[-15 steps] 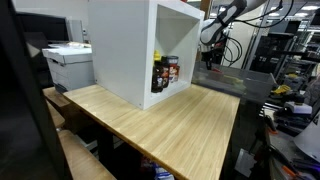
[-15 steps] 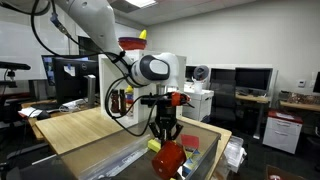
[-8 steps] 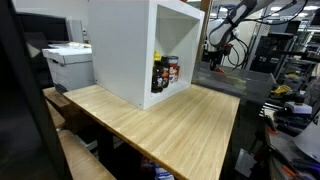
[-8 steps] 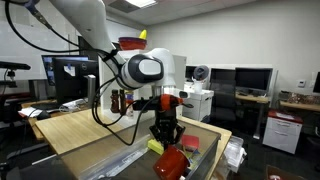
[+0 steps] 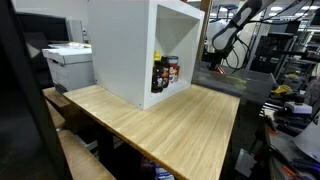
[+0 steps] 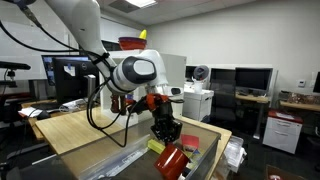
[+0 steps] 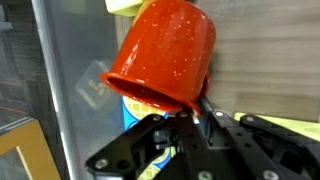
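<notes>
The gripper [image 6: 166, 139] is pinched narrow on the rim of a red cup [image 7: 160, 55]; the cup hangs tilted over a clear plastic bin on the wooden table [image 5: 170, 120], its inside showing; on the table, a white open box [image 5: 125, 50] holds a few jars [image 5: 165, 73].

This is a robotics lab in an office-like room: a robot arm [image 6: 78, 22] works over a wooden table [image 5: 170, 120] bearing a white open-fronted box [image 5: 120, 50], with a white storage box [image 5: 68, 64] at the left, dark monitors [image 6: 250, 78] on far desks, and cable-hung equipment racks [image 5: 288, 45] at the right.
</notes>
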Action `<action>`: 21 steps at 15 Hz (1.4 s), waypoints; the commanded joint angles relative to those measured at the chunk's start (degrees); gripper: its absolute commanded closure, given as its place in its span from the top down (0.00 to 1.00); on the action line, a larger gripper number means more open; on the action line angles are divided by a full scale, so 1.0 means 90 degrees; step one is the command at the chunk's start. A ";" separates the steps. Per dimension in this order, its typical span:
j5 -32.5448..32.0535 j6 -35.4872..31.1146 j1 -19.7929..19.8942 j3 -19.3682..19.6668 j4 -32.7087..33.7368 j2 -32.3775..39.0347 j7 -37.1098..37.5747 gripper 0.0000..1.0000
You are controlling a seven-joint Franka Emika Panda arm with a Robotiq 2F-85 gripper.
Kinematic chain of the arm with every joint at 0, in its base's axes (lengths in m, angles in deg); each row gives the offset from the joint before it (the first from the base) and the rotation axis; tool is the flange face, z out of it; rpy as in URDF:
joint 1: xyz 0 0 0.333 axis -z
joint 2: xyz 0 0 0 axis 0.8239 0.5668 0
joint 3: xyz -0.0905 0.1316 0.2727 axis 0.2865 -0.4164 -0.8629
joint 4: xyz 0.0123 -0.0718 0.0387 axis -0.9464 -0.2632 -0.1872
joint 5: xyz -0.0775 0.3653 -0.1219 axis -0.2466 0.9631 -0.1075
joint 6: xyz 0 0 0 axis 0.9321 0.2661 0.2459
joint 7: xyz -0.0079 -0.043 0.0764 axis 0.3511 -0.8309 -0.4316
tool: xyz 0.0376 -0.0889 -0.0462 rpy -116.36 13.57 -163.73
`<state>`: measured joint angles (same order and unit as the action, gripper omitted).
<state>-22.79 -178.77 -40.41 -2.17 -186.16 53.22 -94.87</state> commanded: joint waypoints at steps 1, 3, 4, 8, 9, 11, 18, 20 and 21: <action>-0.0642 -0.0265 -0.0437 0.0376 -0.0353 -0.0267 0.0975 0.03; -0.0837 -0.0242 -0.0569 0.0450 -0.0366 -0.0262 0.1239 0.03; -0.0863 -0.0234 -0.0583 0.0430 -0.0379 -0.0267 0.1232 0.03; -0.0829 -0.0394 -0.0555 0.0387 -0.0414 -0.0250 0.1352 0.03; -0.0773 -0.0475 -0.0527 0.0377 -0.0427 -0.0243 0.1390 0.03; -0.0719 -0.0622 -0.0518 0.0418 -0.0409 -0.0194 0.1600 0.03; -0.0935 -0.0840 -0.0739 0.0723 -0.0361 -0.0089 0.2297 0.03; -0.1207 -0.0838 -0.0933 0.0934 -0.0304 -0.0034 0.2783 0.03; -0.1360 -0.0789 -0.0991 0.0994 -0.0272 -0.0014 0.3002 0.03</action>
<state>-31.10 -184.91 -47.11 4.40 -188.22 53.16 -73.52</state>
